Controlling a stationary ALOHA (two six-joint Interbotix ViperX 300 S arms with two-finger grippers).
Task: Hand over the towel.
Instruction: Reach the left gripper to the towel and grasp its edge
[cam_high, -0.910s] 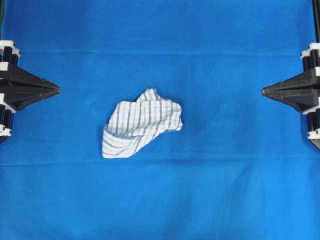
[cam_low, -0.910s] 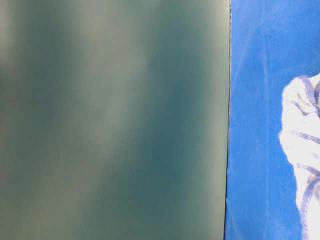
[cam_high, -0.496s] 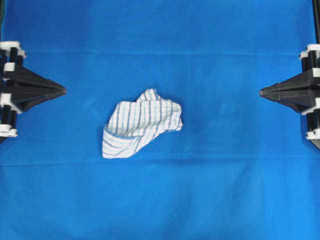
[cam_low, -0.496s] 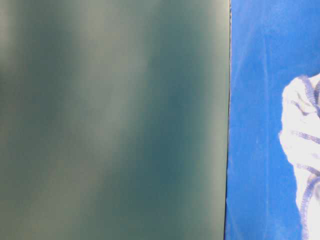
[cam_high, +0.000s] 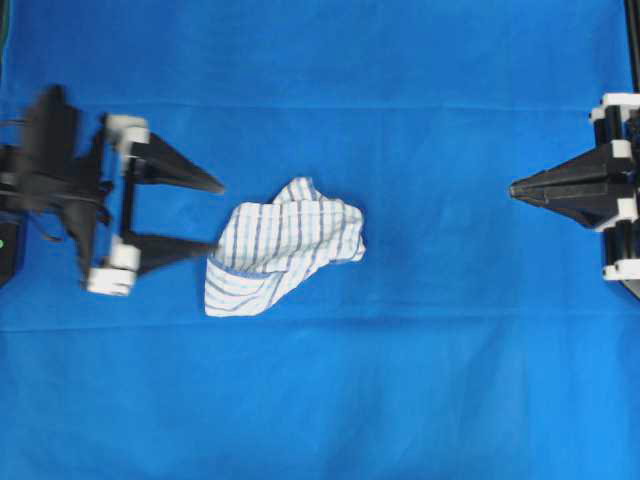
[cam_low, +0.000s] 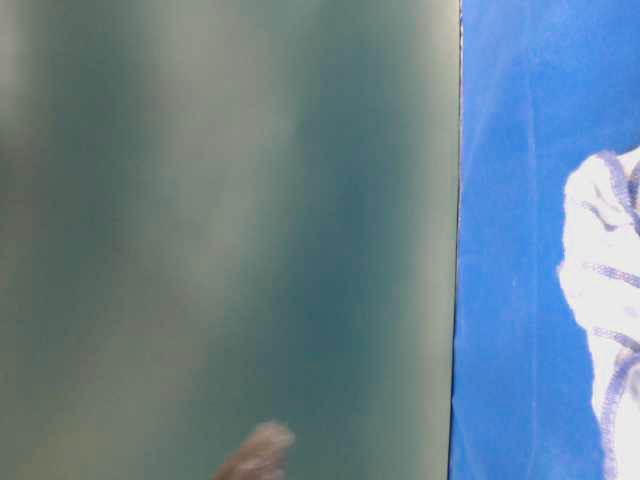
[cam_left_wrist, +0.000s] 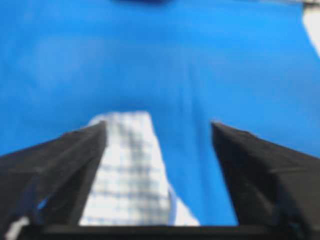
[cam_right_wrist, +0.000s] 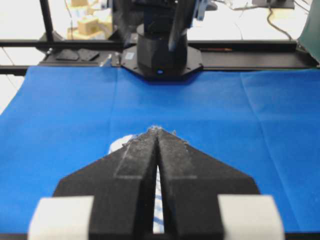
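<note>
The towel is white with thin blue and grey stripes, which cross into a faint check where it shows in the left wrist view. It lies on a plain bright blue cloth, and both the left pincer and the right pincer are black with white blocks at their bases

**Open fingers frame the striped towel**

Two dark fingers of the left gripper rise from the lower corners, set wide apart. The towel, white with thin crossing stripes, lies blurred at lower centre-left, just beside the left-hand finger and partly behind it. A plain blue cloth fills the rest of the frame. A small white patch sits at the upper right edge, too blurred to identify.
</note>
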